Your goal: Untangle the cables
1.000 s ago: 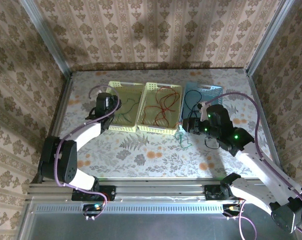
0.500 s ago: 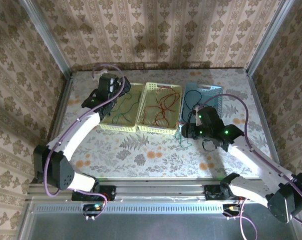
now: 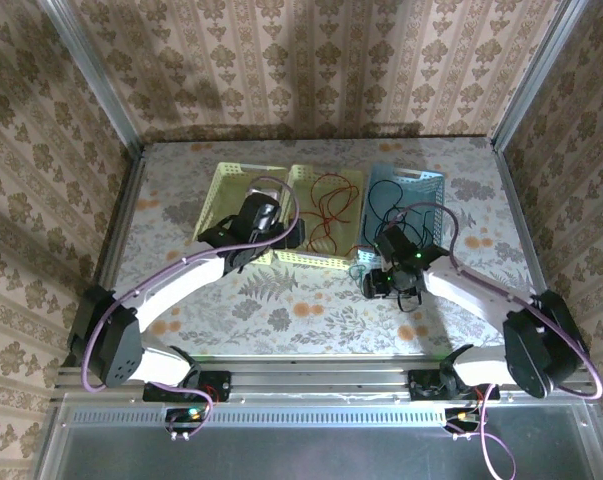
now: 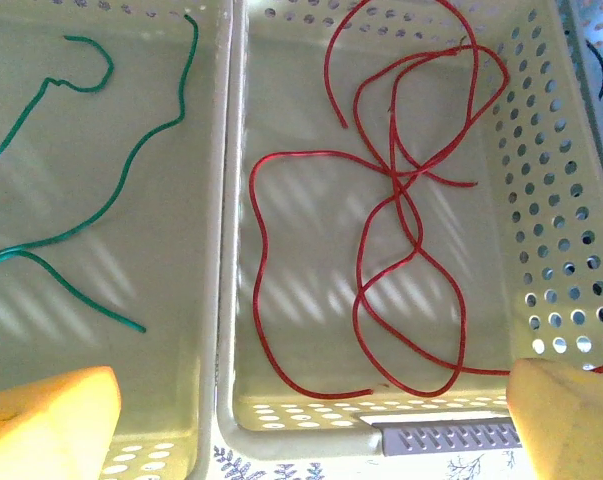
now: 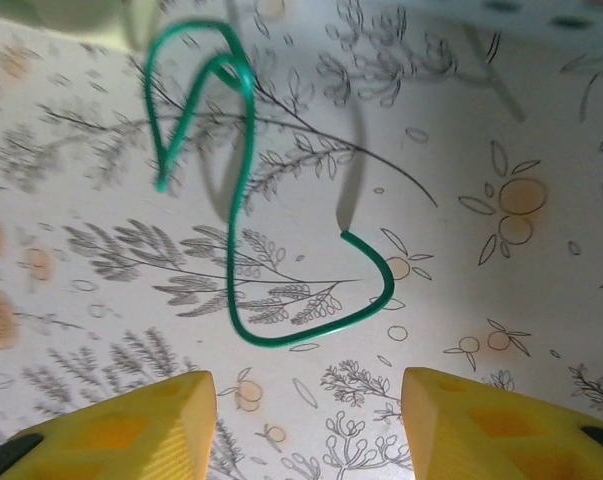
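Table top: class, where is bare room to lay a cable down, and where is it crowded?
Free: the near strip of table between the baskets and its front edge, and the strip right of the blue basket. Crowded: the middle basket full of red cables, and the loose green cable by the right claw.

1. The red cables (image 4: pixel 401 200) are thin wires in loose loops that cross one another. They lie flat on the floor of the middle cream basket (image 4: pixel 551 200).
2. The green cables (image 4: pixel 131 160) are thin, wavy strands lying in the left cream basket (image 4: pixel 161 260), separate from the red.
3. A single green cable (image 5: pixel 241 180), bent into hooks, lies loose on the floral table (image 5: pixel 481 120).
4. The black cables (image 3: pixel 386 200) lie in the blue basket (image 3: pixel 406 176); their arrangement is not discernible.
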Motion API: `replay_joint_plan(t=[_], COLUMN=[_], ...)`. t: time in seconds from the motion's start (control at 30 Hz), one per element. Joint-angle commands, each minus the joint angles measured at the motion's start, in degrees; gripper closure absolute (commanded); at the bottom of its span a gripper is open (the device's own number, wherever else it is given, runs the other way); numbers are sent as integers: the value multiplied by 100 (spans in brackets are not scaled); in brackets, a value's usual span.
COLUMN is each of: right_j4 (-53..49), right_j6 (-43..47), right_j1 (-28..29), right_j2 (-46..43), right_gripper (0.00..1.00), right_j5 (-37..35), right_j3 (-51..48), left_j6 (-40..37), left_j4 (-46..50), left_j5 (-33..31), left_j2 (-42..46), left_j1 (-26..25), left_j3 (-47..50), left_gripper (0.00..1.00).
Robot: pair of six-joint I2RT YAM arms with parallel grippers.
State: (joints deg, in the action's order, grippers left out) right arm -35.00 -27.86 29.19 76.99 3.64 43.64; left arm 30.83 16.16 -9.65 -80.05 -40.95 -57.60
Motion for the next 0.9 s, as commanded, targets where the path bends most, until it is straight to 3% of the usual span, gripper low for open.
replay_joint_plan(t=[0.0,0.3,0.57,0.87], right_j4=[-113,257,399,402], right_j6=[-44,-124,-139,-288], right_j1=[44,34,27,0], right_j2=[191,791,845,486], right_gripper=[47,49,70,66], right_j5=[-120,-434,-400,-704], right_j3=[57,123,-65,-203], left_j6=[46,-103,-142,-136], left_j4=[-131,-173,-201,-202], left_j5=[-208,-312,-319,-279], left_j2=[-53,4,50,-32], left_j1=[-42,-130,-177,-247], left_j3=[-85,-213,-199,-283], left_gripper=[0,0,0,0])
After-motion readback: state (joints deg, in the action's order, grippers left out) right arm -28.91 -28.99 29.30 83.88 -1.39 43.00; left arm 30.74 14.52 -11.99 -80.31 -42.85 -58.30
